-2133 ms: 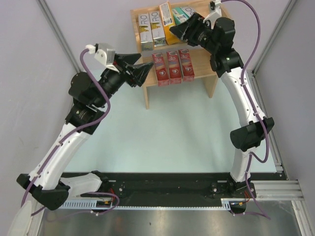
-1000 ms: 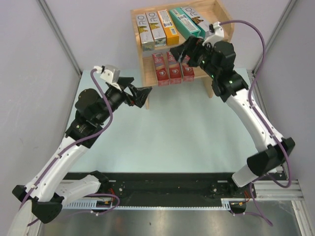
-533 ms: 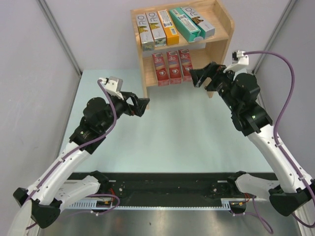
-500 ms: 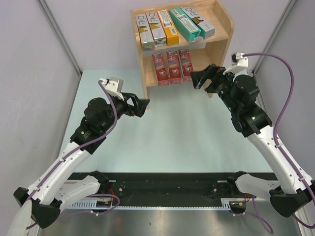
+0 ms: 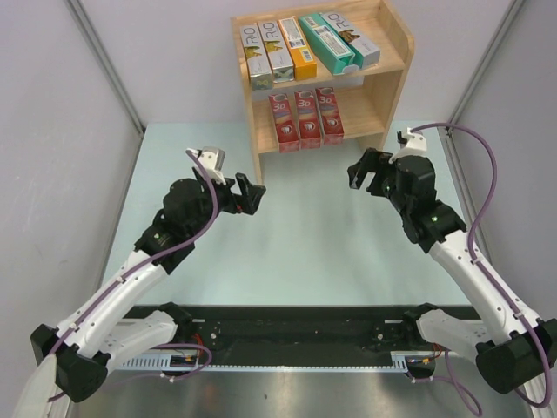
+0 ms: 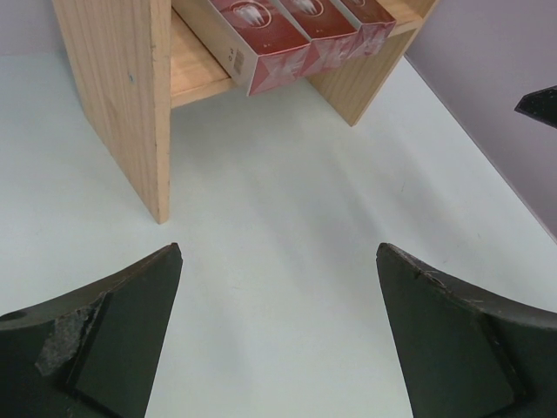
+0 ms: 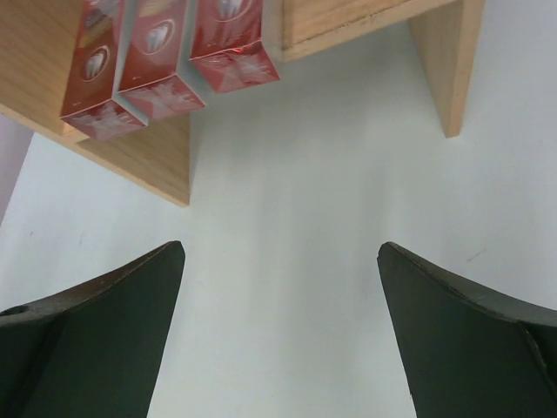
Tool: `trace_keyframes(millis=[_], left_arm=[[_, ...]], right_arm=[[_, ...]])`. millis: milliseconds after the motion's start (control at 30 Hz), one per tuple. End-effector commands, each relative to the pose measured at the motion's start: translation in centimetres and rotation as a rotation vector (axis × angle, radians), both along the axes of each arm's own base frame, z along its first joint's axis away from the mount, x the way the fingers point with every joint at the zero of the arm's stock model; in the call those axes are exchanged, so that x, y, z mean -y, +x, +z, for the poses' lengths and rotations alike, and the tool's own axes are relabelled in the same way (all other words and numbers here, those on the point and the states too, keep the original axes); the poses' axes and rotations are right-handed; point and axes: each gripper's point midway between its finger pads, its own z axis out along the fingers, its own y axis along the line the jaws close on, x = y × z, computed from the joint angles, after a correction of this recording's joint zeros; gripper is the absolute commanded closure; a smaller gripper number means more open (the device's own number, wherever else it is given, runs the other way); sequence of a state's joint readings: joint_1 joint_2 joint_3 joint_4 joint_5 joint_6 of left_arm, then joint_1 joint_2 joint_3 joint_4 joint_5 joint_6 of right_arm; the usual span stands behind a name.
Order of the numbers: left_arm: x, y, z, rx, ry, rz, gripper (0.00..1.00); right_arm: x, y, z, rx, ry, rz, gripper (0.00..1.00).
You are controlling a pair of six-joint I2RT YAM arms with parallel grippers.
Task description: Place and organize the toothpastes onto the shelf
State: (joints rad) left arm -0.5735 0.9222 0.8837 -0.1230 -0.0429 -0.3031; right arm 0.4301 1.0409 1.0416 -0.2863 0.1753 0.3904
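Observation:
The wooden shelf (image 5: 393, 63) stands at the table's far edge. Its top tier holds several toothpastes side by side: silver cartons (image 5: 265, 54), an orange one (image 5: 302, 48) and teal ones (image 5: 327, 42). Three red cartons (image 5: 305, 117) lie in a row on the lower tier. My left gripper (image 5: 252, 193) hovers open over the table in front of the shelf's left panel (image 6: 122, 87), holding nothing. My right gripper (image 5: 359, 171) is open and empty in front of the shelf's right side. Both wrist views look past wide-apart fingers at the red cartons (image 6: 278, 43) (image 7: 161, 52).
The pale green table (image 5: 305, 244) lies between the two arms. Grey walls close in on both sides. The black base rail (image 5: 296, 335) runs along the near edge. In the left wrist view the right gripper's dark tip (image 6: 538, 103) shows at the right edge.
Both arms have drawn back from the shelf toward the near side. The right gripper has left the top tier and come down over the table. Both stay open.

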Motion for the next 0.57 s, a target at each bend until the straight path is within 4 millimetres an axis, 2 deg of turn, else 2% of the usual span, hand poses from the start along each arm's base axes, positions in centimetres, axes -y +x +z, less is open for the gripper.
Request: trace_keyframes(millis=[0,267,533], left_arm=[[0.1,0.3,0.2,0.007,-0.034,0.014,0.00],[0.0,0.1,-0.4,0.006,-0.031,0.011,0.00],[0.2,-0.1,-0.5,0.030,-0.016,-0.013,0.00]], right_arm=[[0.6,0.3,0.6,0.031,0.021,0.001,0.00],[0.3,1.0,-1.5,-0.008,0.029,0.019,0.00],[0.3,1.4,-1.7,-0.012,0.038,0.020,0.00]])
